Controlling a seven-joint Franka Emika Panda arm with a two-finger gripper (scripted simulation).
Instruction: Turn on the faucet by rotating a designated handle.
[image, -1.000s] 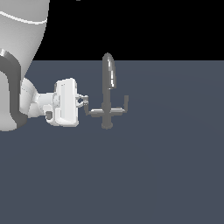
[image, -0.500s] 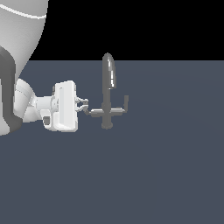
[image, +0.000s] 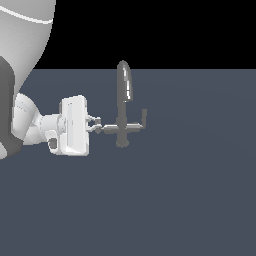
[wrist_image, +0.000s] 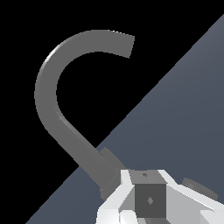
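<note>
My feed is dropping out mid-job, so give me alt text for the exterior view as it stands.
The white gripper reaches in from the exterior view's left and meets the tip of the faucet's near handle. The grey faucet stands upright on a flat blue-grey surface with an arched spout. Whether the gripper clamps the handle cannot be told.

obstacle: faucet (image: 123, 107) spout and crossbar right ahead of hand (image: 96, 124) | floor (image: 175, 200) elsewhere open
</note>
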